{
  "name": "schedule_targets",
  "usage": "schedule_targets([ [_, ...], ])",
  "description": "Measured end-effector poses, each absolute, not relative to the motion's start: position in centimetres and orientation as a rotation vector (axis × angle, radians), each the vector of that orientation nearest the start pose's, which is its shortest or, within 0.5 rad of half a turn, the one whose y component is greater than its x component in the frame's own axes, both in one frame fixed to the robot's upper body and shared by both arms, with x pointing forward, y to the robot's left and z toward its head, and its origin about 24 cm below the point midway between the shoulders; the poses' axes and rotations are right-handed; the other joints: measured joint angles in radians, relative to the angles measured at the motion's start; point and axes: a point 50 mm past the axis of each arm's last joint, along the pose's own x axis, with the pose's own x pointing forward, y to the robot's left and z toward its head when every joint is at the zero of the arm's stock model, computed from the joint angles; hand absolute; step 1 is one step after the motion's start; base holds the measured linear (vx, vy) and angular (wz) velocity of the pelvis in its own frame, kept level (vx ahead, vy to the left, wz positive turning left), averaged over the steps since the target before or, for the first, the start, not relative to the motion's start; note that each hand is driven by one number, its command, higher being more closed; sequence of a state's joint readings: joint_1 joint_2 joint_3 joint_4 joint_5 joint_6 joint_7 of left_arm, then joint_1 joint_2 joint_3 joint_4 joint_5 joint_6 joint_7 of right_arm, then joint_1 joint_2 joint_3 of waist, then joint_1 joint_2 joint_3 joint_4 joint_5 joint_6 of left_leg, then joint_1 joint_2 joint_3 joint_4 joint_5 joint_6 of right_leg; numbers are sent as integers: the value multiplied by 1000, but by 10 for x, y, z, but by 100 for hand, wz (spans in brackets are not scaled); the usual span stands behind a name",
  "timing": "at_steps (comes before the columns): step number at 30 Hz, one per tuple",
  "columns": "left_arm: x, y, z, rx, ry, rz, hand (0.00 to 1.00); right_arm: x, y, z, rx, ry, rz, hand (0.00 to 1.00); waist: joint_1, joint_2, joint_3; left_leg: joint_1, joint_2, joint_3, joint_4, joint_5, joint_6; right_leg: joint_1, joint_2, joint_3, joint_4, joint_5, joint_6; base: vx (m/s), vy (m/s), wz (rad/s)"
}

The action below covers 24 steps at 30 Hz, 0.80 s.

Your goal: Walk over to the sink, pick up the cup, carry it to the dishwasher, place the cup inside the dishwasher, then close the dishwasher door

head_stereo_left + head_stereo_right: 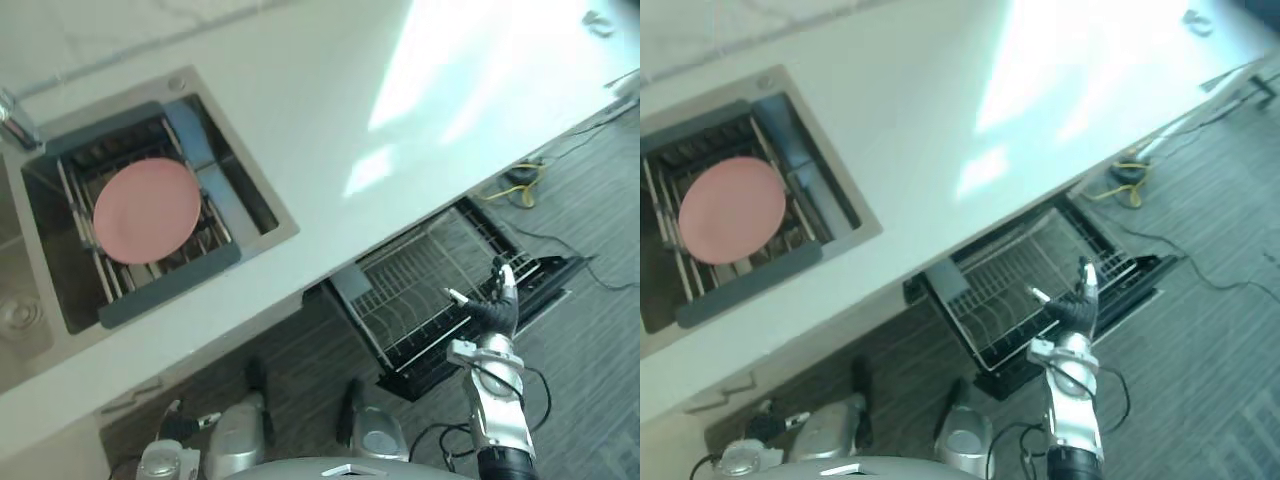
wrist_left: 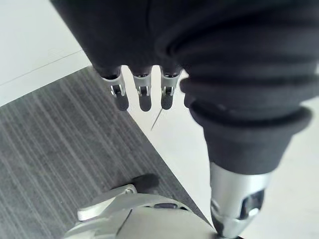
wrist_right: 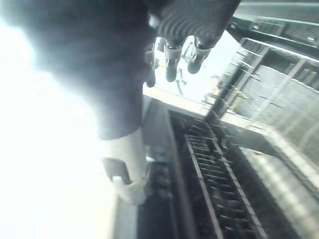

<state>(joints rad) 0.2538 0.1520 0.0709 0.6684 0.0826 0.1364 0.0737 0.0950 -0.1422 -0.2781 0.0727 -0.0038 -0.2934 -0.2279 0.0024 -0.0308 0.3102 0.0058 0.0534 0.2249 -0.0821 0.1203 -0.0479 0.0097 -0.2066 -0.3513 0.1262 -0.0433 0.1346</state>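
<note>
Both hands are empty with fingers loosely spread, right hand [image 1: 495, 305] above the drawn-out dishwasher rack [image 1: 420, 275], left hand [image 2: 144, 97] hanging low; the pale shape at the counter's [image 1: 330, 120] far end is a small flat loop, not the cup, so closing the door [image 1: 545, 275] should wait until the cup is located.

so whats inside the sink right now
A grey rack spans the sink, with a pink plate lying on it. The plate covers the rack's middle, so whatever lies beneath it is hidden.
</note>
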Motion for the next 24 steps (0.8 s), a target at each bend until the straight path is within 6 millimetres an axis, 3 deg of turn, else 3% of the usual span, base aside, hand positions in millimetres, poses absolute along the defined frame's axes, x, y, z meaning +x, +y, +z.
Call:
schedule_targets([
  [5,75,224,-147,212,1170,204,0,206,-252,82,-48,-376,-465,0,-22,14,-66,52,23,53,-4,-28,-16,34,26,43,-54,17,-11,-40,-6,-31],
  [10,65,222,-152,170,1232,235,0,196,-233,118,186,-599,-219,0,-45,14,-105,66,31,52,-4,-24,-19,63,40,38,-94,42,-6,-12,-12,-5],
  [13,63,219,-153,159,1252,233,0,205,-212,118,382,-603,-4,0,-37,4,-126,65,30,47,-4,-20,-14,70,41,34,-108,55,-10,2,1,3],
  [15,61,217,-154,92,1269,278,0,212,-186,113,519,-564,174,0,-32,-4,-135,63,23,21,-4,-19,-12,88,37,9,-111,57,-7,19,3,26],
  [18,56,217,-155,-2,1293,345,0,222,-152,116,580,-528,346,0,-9,-6,-146,52,16,-14,-4,-8,-3,100,34,-26,-113,56,-6,2,4,36],
  [21,45,217,-157,-40,1321,385,0,234,-132,114,605,-487,420,0,21,-11,-159,46,11,-51,-4,-3,-1,122,31,-59,-121,57,-5,-1,6,37],
  [24,39,219,-157,-49,1335,405,0,240,-125,110,621,-450,411,0,34,-10,-168,7,-1,-109,-3,8,0,141,29,-140,-118,50,-2,-12,-5,67],
])
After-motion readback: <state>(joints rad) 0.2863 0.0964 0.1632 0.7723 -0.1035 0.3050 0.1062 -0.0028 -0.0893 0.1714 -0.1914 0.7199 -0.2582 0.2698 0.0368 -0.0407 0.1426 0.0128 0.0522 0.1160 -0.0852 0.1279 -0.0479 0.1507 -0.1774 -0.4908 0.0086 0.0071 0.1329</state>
